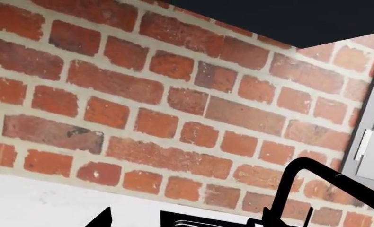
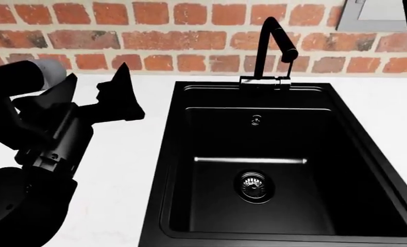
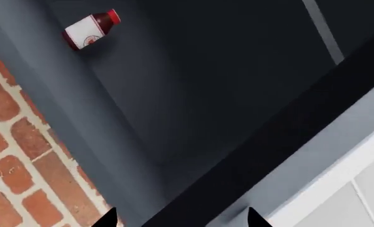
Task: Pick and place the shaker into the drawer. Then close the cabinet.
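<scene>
step: shut the drawer [image 3: 193, 94] | shaker [image 3: 91, 29]: lying inside it, upper left of right wrist view | right hand [image 3: 181, 218]: wide open, empty | left hand [image 2: 97, 95]: open, empty | tip: push the front straight, slowly

Kitchen: black sink [image 2: 189, 206], black tap [image 2: 275, 43], white counter [image 2: 121, 170], brick wall [image 2: 155, 36].
</scene>
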